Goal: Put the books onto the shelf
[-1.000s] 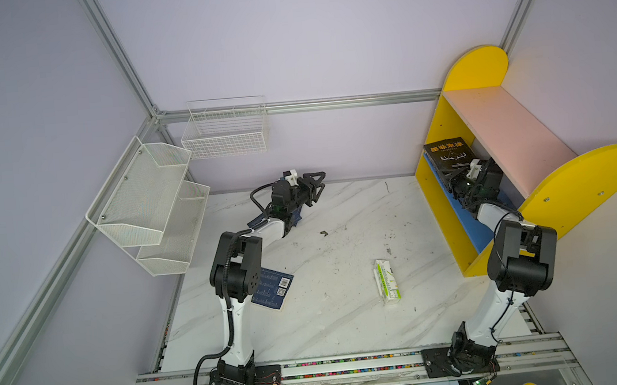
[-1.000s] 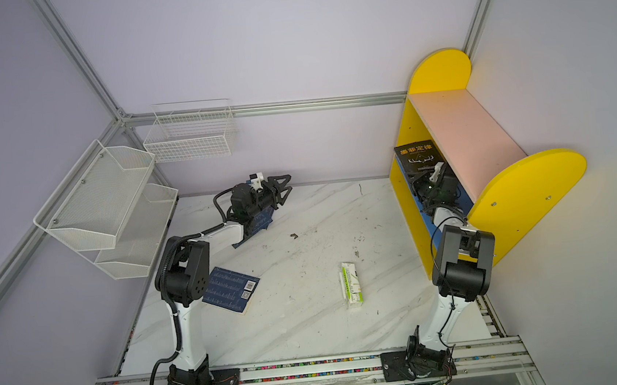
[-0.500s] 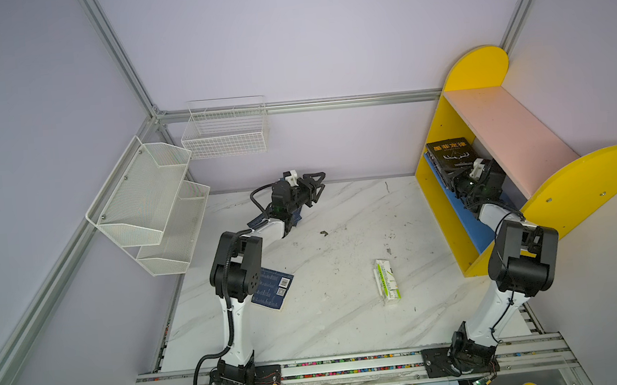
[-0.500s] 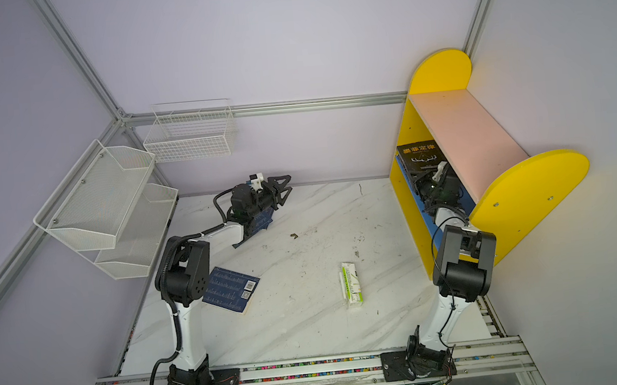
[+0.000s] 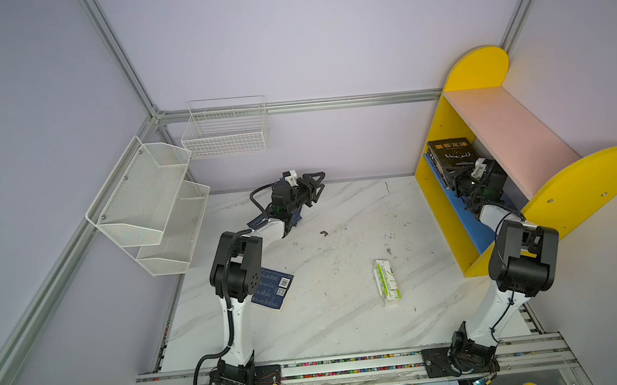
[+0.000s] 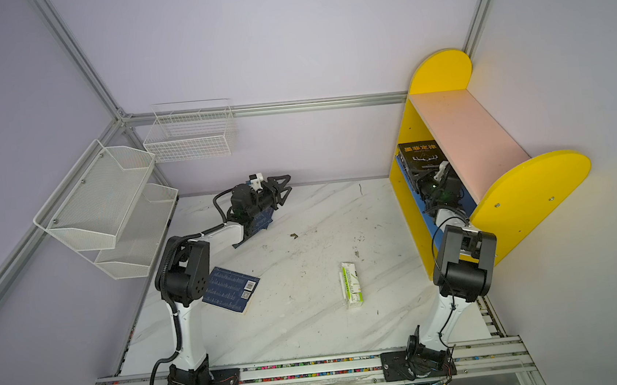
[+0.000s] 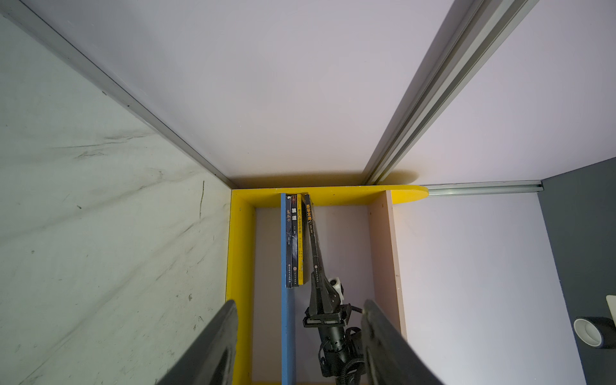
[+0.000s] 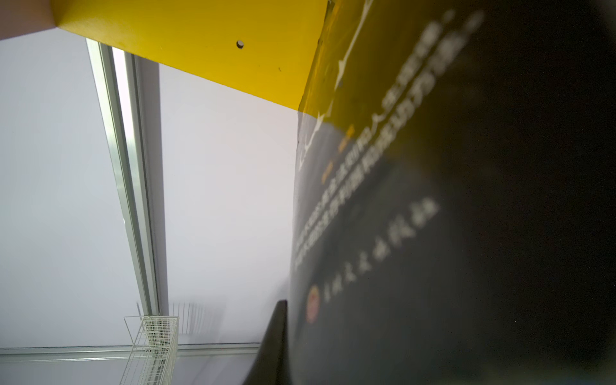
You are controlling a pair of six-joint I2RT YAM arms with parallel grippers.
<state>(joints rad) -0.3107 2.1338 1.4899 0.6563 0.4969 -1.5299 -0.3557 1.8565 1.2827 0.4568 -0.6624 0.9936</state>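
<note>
The right gripper (image 7: 316, 278) pinches the tilted black book (image 7: 312, 230) beside 3 shelved books (image 7: 295, 246); left gripper (image 5: 316, 185) spread, empty.

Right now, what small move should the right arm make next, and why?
Probably lower the held end and release. The right gripper is shut on the black book; its far end rests on the three books stacked on the shelf, while the held end is raised off them.
</note>
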